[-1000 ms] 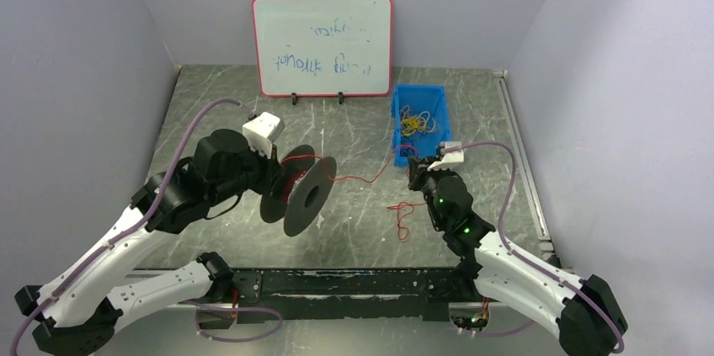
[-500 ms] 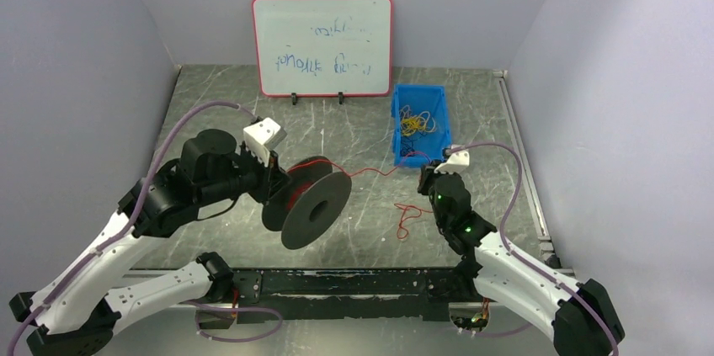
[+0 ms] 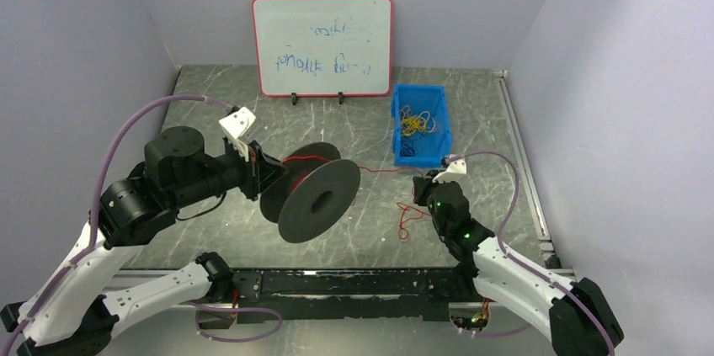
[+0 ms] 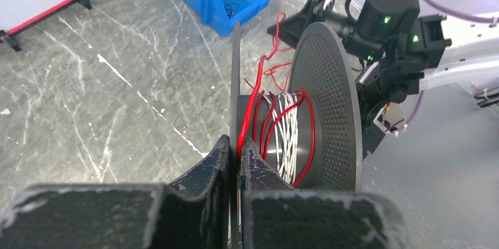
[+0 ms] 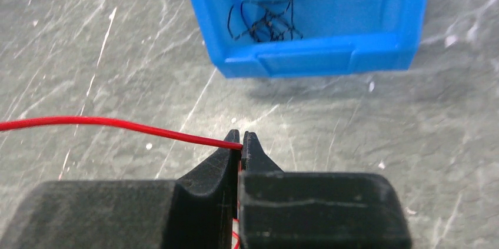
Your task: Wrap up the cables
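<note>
My left gripper (image 3: 268, 175) is shut on the near disc of a black spool (image 3: 311, 198) and holds it above the table. In the left wrist view the gripper (image 4: 236, 150) clamps the thin disc edge, and red and white wire (image 4: 282, 125) is wound on the spool's core. A thin red cable (image 3: 383, 172) runs taut from the spool to my right gripper (image 3: 418, 183), which is shut on it. In the right wrist view the cable (image 5: 117, 124) enters the shut gripper (image 5: 241, 139) from the left. A loose red loop (image 3: 407, 220) lies on the table below the right gripper.
A blue bin (image 3: 421, 124) with yellow and black wires stands behind the right gripper, and shows close ahead in the right wrist view (image 5: 329, 55). A whiteboard (image 3: 323, 45) stands at the back. Grey walls enclose the dark marbled table (image 3: 354, 120).
The left arm has raised the spool and turned it, and its wrist has rotated. The right gripper has drawn back and down slightly, and the cable between them is now straighter.
</note>
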Tool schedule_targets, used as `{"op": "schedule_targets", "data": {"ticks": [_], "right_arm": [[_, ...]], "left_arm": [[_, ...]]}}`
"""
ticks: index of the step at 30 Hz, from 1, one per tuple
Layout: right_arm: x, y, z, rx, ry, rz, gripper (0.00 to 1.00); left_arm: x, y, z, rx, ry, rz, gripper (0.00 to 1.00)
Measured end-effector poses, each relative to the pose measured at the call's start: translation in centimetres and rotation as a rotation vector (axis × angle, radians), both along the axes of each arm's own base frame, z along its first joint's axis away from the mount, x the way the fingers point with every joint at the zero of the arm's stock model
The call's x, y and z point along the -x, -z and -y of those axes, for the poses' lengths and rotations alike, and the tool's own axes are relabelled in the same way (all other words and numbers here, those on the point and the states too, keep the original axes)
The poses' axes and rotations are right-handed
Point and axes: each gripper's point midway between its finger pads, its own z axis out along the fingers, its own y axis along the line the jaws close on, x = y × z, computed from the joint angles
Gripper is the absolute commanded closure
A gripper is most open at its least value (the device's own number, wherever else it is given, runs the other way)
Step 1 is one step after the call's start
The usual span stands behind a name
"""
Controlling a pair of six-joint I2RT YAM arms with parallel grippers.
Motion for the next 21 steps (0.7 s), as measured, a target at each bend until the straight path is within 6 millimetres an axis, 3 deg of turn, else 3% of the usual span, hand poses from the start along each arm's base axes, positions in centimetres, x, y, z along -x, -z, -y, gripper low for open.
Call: {"op": "schedule_targets", "data": {"ticks": [7, 15, 21], "right_arm": [[1.6, 2.9, -2.3, -0.091, -0.122, -0.062, 1.00], [3.3, 3.5, -6.6, -0.208, -0.281, -0.102, 1.00], [6.2, 4.6, -10.7, -0.204, -0.426, -0.142, 1.00]], "left_arm": [[-1.4, -1.2, -0.5, 0.048, -0.095, 0.026, 0.93], [-3.2, -2.5, -0.8, 0.119, -0.206, 0.048, 0.93], [-4.2, -3.2, -0.9, 0.173, -0.270, 0.047, 0.93]]}}
